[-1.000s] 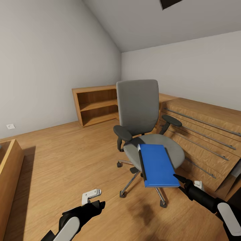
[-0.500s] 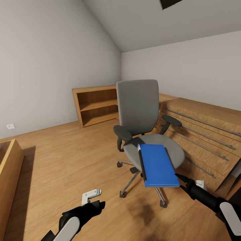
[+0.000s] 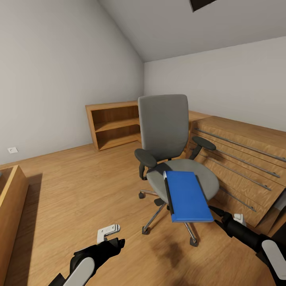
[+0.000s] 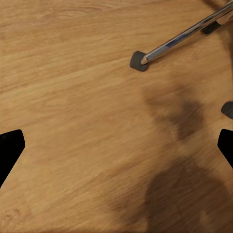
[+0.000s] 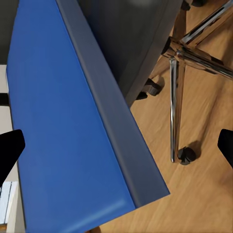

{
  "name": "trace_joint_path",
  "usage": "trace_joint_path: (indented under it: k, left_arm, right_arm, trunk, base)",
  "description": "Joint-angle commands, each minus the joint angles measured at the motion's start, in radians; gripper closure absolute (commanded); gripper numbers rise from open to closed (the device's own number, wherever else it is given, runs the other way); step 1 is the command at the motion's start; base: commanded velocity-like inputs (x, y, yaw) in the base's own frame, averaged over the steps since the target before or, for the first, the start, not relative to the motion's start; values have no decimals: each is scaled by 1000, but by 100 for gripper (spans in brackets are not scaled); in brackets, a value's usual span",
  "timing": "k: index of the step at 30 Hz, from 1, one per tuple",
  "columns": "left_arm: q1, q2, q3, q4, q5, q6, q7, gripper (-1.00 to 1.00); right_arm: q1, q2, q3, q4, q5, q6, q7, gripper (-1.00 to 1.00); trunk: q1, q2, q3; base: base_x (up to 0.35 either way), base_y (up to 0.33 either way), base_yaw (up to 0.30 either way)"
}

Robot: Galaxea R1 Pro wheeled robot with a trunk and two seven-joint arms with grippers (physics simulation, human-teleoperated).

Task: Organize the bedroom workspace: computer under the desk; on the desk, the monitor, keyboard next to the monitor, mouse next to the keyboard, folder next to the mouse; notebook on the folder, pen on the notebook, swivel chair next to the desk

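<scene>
I find my right gripper (image 3: pixel 216 211) wide open, empty, just beside the blue flat folder (image 3: pixel 186 195) overhanging the grey upholstered swivel chair (image 3: pixel 167 135).

a grey upholstered swivel chair (image 3: pixel 167 135) stands upright on a wood floor, with a tall back, black armrests and a chrome five-star base on casters. a flat blue folder (image 3: pixel 186 195) lies on its seat, its near end jutting out past the seat's front edge. a thin spine (image 3: pixel 167 188), white at its far tip and dark along its length, lies along the folder's left edge. from the right wrist view the folder (image 5: pixel 68 126) shows a grey spine.
</scene>
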Motion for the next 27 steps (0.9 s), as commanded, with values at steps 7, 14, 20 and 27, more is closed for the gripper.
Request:
trace_joint_path:
  k: [7, 14, 20, 27]
  left_arm:
    - [-1, 1, -2, -1, 6, 1, 8, -100]
    - [-1, 1, -2, -1, 6, -1, 8, -100]
    - [-1, 1, -2, -1, 6, 0, 8, -100]
    - [-1, 1, -1, -1, 6, 0, 8, -100]
  right_arm:
    - [-1, 2, 2, 3, 1, 6, 3, -100]
    - [-1, 2, 3, 4, 1, 6, 3, -100]
    - [-1, 2, 3, 5, 1, 6, 3, -100]
    - [-1, 2, 3, 5, 1, 6, 3, -100]
  trunk:
    - [0, 0, -1]
    - [23, -42, -20]
    - [23, -42, -20]
    - [23, -42, -20]
  base:
    - [0, 0, 0]
    - [0, 0, 0]
    - [0, 0, 0]
    - [0, 0, 0]
